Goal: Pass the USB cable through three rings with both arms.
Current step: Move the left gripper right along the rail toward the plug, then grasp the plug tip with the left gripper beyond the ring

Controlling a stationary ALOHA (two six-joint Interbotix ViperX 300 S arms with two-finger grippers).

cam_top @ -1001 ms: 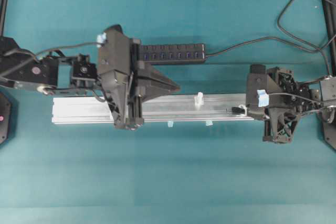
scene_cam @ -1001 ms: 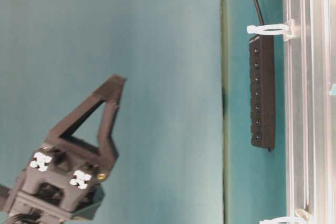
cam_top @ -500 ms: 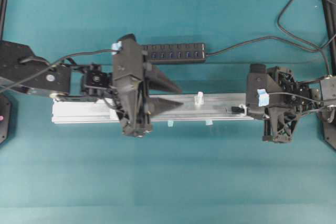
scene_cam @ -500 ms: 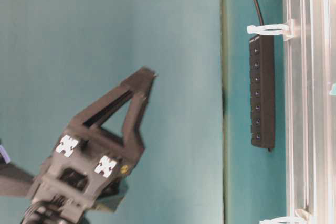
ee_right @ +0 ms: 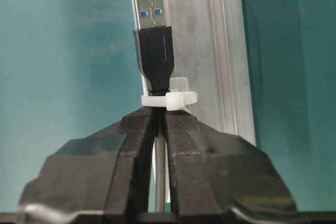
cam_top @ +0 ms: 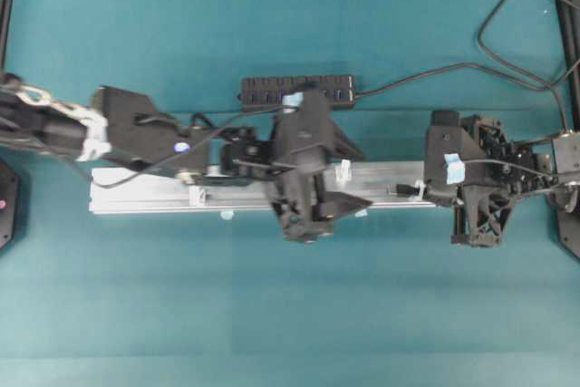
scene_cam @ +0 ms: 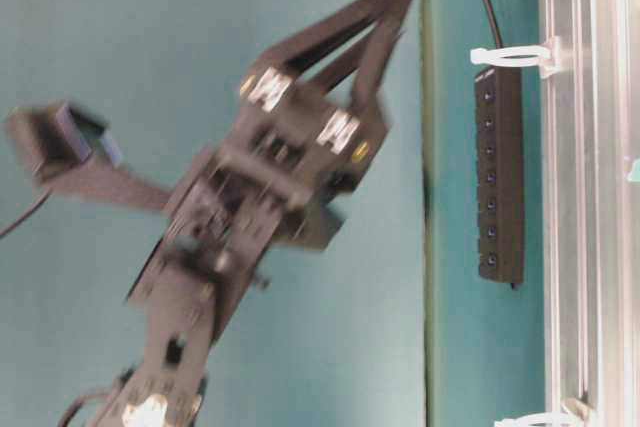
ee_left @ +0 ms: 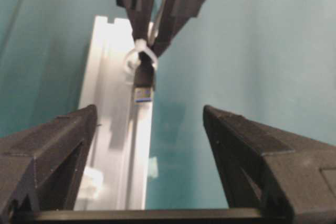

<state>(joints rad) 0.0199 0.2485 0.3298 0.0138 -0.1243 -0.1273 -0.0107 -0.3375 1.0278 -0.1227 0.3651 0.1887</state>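
- Right end effector [ee_right: 157,121]: black open-frame fingers pressed together on the long thin black USB cable [ee_right: 155,64], just behind its plug.
- The plug's silver, blue-tongued tip pokes through the first small whitish translucent plastic ring [ee_right: 169,99] at the right end of the long silver aluminium rail [cam_top: 145,192].
- Left end effector [ee_left: 149,124]: fingers spread wide, empty, facing the plug along the rail near the middle ring [cam_top: 343,170].
- Handling, as a judgement: the plug body is rigid and light, the best place to pinch; the cord behind is limp and would buckle if pushed.
- Teal tabletop [cam_top: 290,314].
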